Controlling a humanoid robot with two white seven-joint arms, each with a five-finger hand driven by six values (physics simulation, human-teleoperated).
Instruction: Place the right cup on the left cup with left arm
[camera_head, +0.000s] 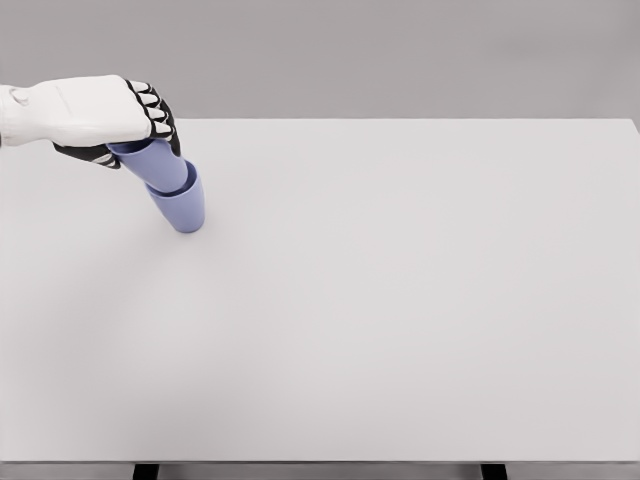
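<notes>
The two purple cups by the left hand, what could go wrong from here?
The left hand grips the upper cup, nested in the lower cup, and both lean sideways. On release the stack may tip over. Lifting away could drag the lower cup along if it is wedged. Both sit near the table far left corner.

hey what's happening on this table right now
A white robot's left hand comes in from the left and grips a light purple cup near its top. That cup sits partly inside a second purple cup, which stands on the white table near its far left corner. Both cups lean together toward the hand. The stacking looks nearly done, but the hand has not let go. The right arm is out of view.
</notes>
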